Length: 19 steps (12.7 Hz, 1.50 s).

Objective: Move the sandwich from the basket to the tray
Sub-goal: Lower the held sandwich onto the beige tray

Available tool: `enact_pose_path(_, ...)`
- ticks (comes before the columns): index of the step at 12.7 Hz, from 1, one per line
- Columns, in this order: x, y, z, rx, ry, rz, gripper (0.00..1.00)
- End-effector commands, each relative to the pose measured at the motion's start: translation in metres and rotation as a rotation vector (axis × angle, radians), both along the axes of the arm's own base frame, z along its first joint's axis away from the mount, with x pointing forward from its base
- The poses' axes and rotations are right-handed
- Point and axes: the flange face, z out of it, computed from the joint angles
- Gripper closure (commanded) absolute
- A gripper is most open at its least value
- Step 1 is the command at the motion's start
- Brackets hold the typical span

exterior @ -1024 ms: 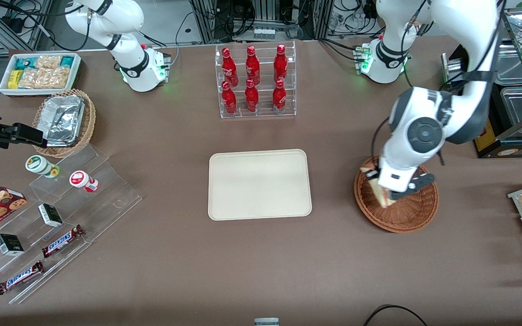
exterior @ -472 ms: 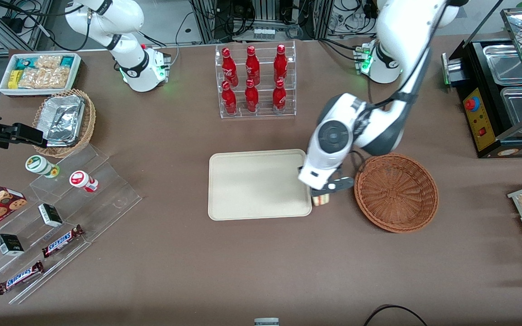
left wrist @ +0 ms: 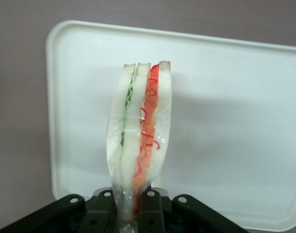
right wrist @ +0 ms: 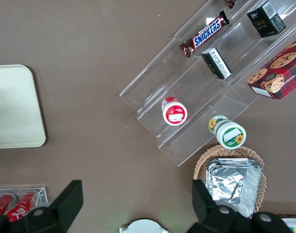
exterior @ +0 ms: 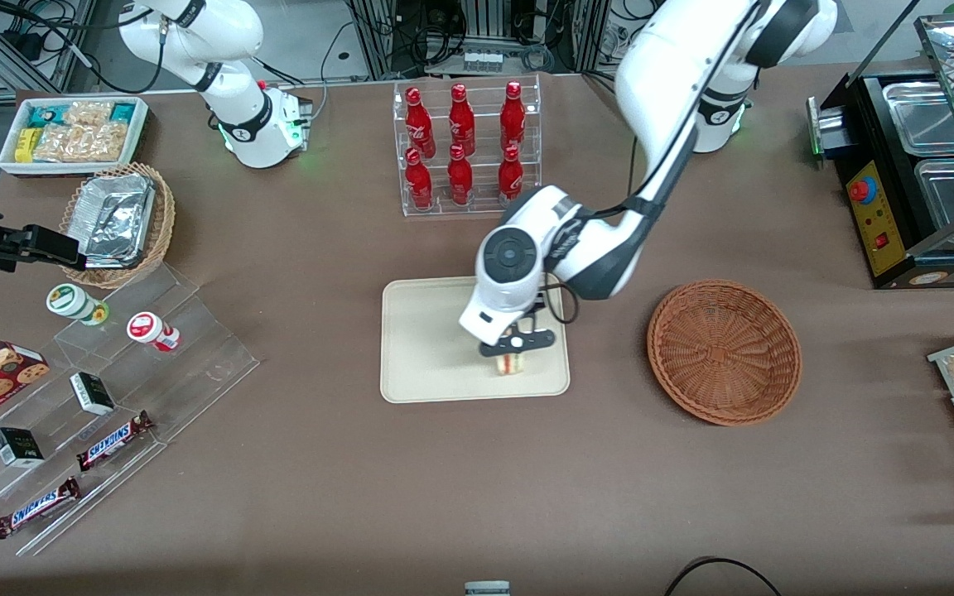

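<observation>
Sandwich first: I see it pinched between the two black fingers of my gripper, which are closed tight on its wrapped end. White bread, green and red stripes show along its cut edge. It hangs over the tray, at the part of the tray nearest the basket and close to the rim nearest the front camera. I cannot tell if it touches the tray.

My left arm reaches from its base at the table's edge, bends at a big round joint over the tray, and points the gripper down.

The basket sits beside the tray, toward the working arm's end of the table, with nothing in it. The table has a brown cover. A clear rack of red bottles stands farther from the front camera than the tray. Toward the parked arm's end I see clear steps with candy bars and small boxes, a lighter basket with foil, and a white bin of snacks.
</observation>
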Motion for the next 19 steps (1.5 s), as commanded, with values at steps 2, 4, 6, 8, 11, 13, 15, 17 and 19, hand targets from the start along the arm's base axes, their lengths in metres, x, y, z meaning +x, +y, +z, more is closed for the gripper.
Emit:
enact_pose_path(2,-0.004,-0.037,-0.010,-0.061,-0.003,0.026,1.00)
enact_pose_path(4,-0.014,-0.051,-0.013,-0.057,0.002,0.035,1.00)
enact_pose_path(6,-0.020,-0.056,-0.022,-0.045,0.005,0.037,1.00)
enact_pose_path(8,-0.018,-0.055,-0.026,-0.043,0.000,0.038,1.00)
enact_pose_path(11,-0.014,-0.054,-0.025,-0.032,-0.001,0.050,1.00)
enact_pose_path(13,-0.013,-0.053,-0.024,-0.027,-0.007,0.060,1.00)
enact_pose_path(15,-0.012,-0.052,-0.032,0.005,-0.031,0.090,1.00)
enact_pose_path(17,-0.011,-0.053,-0.033,0.014,-0.043,0.093,1.00)
enact_pose_path(19,-0.011,-0.053,-0.033,0.012,-0.041,0.091,0.24)
